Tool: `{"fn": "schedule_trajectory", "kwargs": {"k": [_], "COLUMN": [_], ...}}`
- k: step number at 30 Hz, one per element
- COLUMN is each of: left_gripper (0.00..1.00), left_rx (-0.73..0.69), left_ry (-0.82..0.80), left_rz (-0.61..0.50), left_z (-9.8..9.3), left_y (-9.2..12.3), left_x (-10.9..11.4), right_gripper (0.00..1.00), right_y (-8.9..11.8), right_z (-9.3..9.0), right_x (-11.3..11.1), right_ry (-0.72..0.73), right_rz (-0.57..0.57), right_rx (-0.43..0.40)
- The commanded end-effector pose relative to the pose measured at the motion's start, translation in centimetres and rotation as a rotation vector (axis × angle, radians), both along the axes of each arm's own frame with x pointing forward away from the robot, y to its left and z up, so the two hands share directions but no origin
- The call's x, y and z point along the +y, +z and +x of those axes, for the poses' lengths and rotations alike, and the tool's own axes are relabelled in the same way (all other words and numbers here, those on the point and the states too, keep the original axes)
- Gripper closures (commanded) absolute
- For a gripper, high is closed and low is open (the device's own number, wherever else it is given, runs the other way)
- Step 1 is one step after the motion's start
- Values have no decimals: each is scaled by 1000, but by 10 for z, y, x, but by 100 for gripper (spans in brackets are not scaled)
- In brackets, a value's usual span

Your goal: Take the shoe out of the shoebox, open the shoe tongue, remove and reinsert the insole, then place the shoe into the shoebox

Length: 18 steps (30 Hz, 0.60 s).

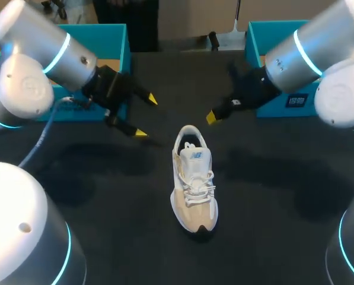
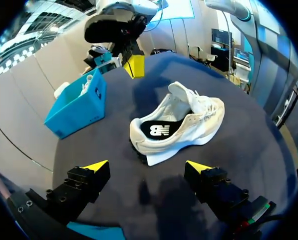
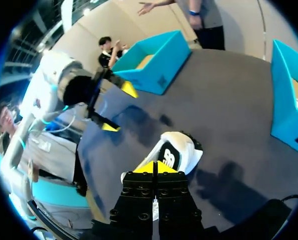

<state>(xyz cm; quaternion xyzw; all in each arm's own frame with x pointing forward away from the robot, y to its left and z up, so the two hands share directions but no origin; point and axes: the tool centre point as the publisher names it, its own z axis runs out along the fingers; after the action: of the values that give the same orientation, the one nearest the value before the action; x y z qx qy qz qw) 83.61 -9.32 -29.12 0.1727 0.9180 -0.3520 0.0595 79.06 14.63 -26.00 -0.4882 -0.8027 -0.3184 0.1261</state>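
Your shoe (image 1: pixel 193 178) stands upright in the middle of the dark tabletop (image 1: pixel 105 196), outside both boxes. Its toe points toward you and its heel toward the far edge. The laces are tied, and the dark insole (image 2: pixel 158 131) shows inside the opening.

Your left gripper (image 1: pixel 146 116) hangs off the heel's left side, well clear of it. Its jaws are released wide with nothing between them, and in the left wrist view the shoe lies ahead of them, apart from both tips.

Your right gripper (image 1: pixel 212 117) sits near the heel's right side, jaws clenched tip to tip on nothing. In the right wrist view the heel lies just past the tips, probably a little below them; you cannot tell from here whether they touch.

Both arms come in from the far corners and slant down and inward toward the heel. The left shoebox (image 1: pixel 124 53) and right shoebox (image 1: pixel 254 38), both teal, stand behind them.
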Motion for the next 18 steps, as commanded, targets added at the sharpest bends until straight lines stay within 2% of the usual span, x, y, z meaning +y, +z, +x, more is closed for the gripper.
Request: {"fn": "schedule_trajectory", "kwargs": {"k": [1,6,18], "left_gripper": [0,0,0], "left_rx": [-6,-34,-79], "left_ry": [-1,33,57], "left_rz": [-1,-6,-6], "left_z": [-2,4,12], "left_y": [13,22,35], "left_x": [20,35,49], "right_gripper": [100,100,100], "right_y": [-6,-14,-28], "right_z": [-8,-9,-15], "right_x": [10,18,29], "right_ry": [-108,-155,-232], "right_rz": [-99,-169,-313], "right_rx": [-35,-27,-9]}}
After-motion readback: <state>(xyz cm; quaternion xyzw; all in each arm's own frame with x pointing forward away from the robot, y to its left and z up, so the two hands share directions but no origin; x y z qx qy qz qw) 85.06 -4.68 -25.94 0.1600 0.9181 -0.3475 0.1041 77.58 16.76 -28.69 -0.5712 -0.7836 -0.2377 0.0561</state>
